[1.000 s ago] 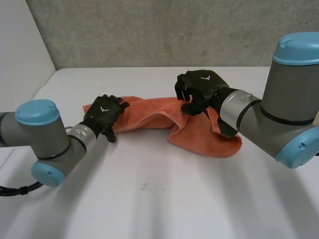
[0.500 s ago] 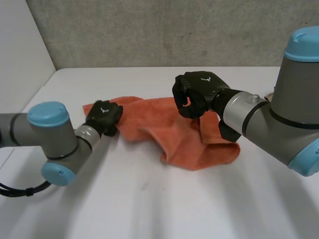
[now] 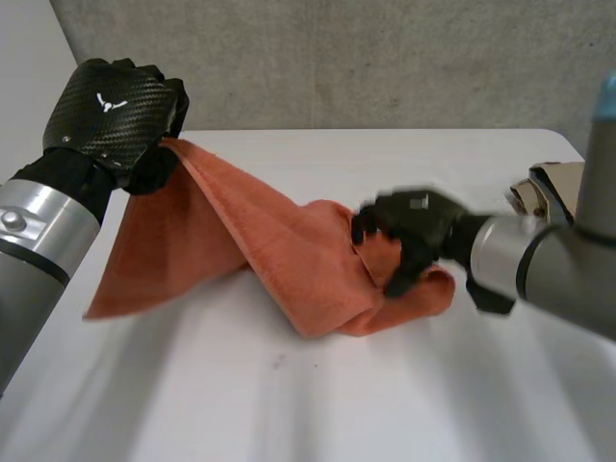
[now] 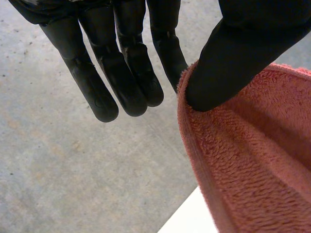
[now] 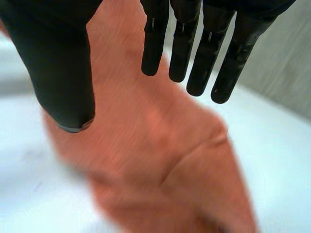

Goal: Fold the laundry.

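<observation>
Towel (image 3: 279, 241), orange terry cloth, runs in a slope from a high corner down to a bunched heap on the white desk (image 3: 289, 404). The left hand (image 3: 111, 111) holds that high corner well above the heap, its fingers curled over the cloth's edge. A loose flap hangs below the left hand and its lowest tip hangs above the desk.

In the left wrist view the thumb (image 4: 233, 53) presses on the rolled edge of the towel (image 4: 243, 160), pinching it against the nearest of the fingers (image 4: 121, 73), while the other fingers stand straight just beside it.

The right hand (image 3: 414, 226) sits at the heap end of the towel, its fingers nearly straight and open above the folds. In the right wrist view its fingers (image 5: 182, 43) are straight and spread from the thumb, hovering just over the towel (image 5: 160, 145) with nothing between them.

Beyond the heap, on the side away from the left hand, a tan thing (image 3: 549, 188) lies near the desk's edge; what it is I cannot tell. A grey wall (image 3: 385, 58) stands behind the towel.
</observation>
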Action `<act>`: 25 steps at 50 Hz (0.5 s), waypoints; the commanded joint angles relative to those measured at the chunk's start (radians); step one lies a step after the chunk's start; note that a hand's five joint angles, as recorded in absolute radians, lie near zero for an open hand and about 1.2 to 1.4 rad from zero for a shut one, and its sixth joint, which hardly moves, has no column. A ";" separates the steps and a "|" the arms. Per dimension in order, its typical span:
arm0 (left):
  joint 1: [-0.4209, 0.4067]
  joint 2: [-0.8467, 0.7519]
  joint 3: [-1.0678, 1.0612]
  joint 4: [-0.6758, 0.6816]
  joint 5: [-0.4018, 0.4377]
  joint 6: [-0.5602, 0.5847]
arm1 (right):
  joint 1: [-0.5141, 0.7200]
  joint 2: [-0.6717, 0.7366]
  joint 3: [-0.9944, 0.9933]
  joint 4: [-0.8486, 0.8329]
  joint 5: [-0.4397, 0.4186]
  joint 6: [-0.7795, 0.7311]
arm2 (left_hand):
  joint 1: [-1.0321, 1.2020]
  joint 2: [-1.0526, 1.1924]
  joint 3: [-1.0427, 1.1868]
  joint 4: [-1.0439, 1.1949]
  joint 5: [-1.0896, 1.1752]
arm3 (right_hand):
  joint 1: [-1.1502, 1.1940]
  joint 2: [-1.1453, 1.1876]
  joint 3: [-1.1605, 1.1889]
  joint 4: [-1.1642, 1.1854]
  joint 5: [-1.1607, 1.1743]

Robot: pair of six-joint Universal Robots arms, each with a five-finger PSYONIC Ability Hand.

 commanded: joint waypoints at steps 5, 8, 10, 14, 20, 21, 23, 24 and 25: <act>-0.042 0.028 0.030 -0.080 -0.048 -0.002 | 0.002 0.012 0.346 -0.327 0.015 0.207 | 0.262 0.205 0.209 0.198 0.251 | 0.072 -0.012 0.000 0.000 -0.001; -0.066 0.046 0.041 -0.093 -0.059 -0.004 | 0.002 0.010 0.392 -0.401 0.014 0.349 | 0.262 0.205 0.209 0.198 0.251 | 0.069 -0.015 -0.003 -0.003 -0.004; -0.091 0.057 0.047 -0.099 -0.067 -0.005 | 0.005 0.010 0.423 -0.459 0.011 0.459 | 0.262 0.205 0.209 0.198 0.251 | 0.060 -0.024 -0.012 -0.012 -0.013; -0.135 0.060 0.050 -0.105 -0.078 -0.010 | 0.019 0.041 0.428 -0.533 0.014 0.548 | 0.262 0.205 0.209 0.198 0.251 | 0.042 -0.041 -0.030 -0.029 -0.030; -0.180 0.071 0.055 -0.107 -0.105 -0.011 | 0.065 0.176 0.307 -0.579 0.032 0.558 | 0.262 0.205 0.209 0.198 0.251 | -0.131 -0.214 -0.203 -0.203 -0.204; -0.183 0.072 0.056 -0.107 -0.111 -0.013 | 0.079 0.194 0.288 -0.579 0.035 0.556 | 0.262 0.205 0.209 0.198 0.251 | -0.137 -0.220 -0.209 -0.208 -0.209; -0.184 0.074 0.062 -0.107 -0.117 -0.013 | 0.105 0.226 0.253 -0.578 0.041 0.556 | 0.262 0.205 0.209 0.198 0.251 | -0.154 -0.238 -0.226 -0.226 -0.227; -0.184 0.074 0.067 -0.107 -0.119 -0.013 | 0.125 0.255 0.216 -0.578 0.049 0.558 | 0.262 0.205 0.209 0.198 0.251 | -0.157 -0.241 -0.229 -0.229 -0.230; -0.184 0.074 0.070 -0.108 -0.119 -0.013 | 0.132 0.268 0.198 -0.578 0.052 0.559 | 0.262 0.205 0.209 0.198 0.251 | -0.157 -0.241 -0.229 -0.229 -0.230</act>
